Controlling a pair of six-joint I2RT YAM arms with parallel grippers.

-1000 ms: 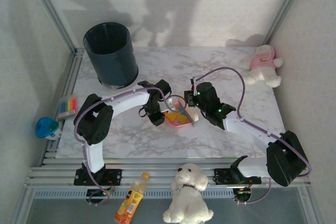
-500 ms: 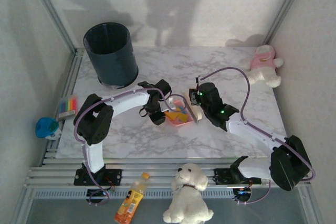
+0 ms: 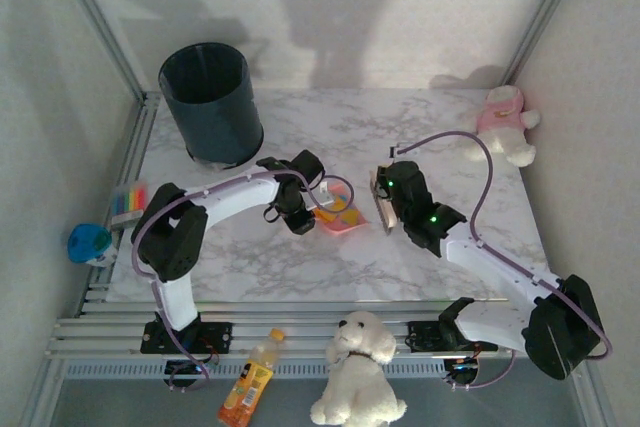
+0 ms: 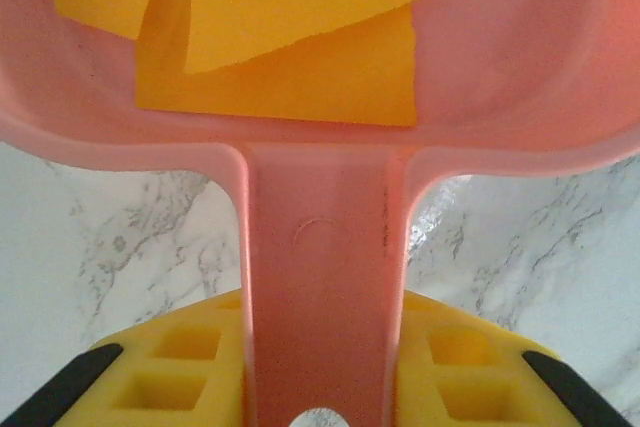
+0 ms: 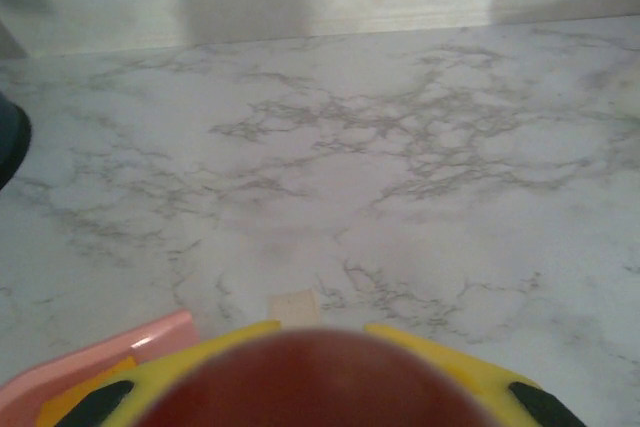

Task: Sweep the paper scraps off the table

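My left gripper (image 3: 300,215) (image 4: 320,362) is shut on the handle of the pink dustpan (image 3: 340,219) (image 4: 320,247), which sits mid-table. Orange paper scraps (image 4: 290,37) lie in the pan, and the top view shows orange and teal paper scraps (image 3: 337,213) in it. The right gripper (image 3: 386,199) (image 5: 320,357) is shut on a brush (image 3: 381,203) with a dark red handle (image 5: 310,382). It is just right of the pan, and the brush's pale tip (image 5: 292,304) rests near the marble table (image 3: 450,137). A pink corner of the dustpan (image 5: 110,347) shows at the lower left of the right wrist view.
A dark bin (image 3: 212,102) stands at the back left. A pink-and-white plush toy (image 3: 505,125) lies at the back right. Off the table's left edge are a striped block (image 3: 127,204) and a blue object (image 3: 90,244). A white plush dog (image 3: 355,367) and a bottle (image 3: 250,382) lie in front.
The right gripper has drawn the brush to the right, away from the dustpan. The dustpan has shifted slightly back and left in the left gripper.
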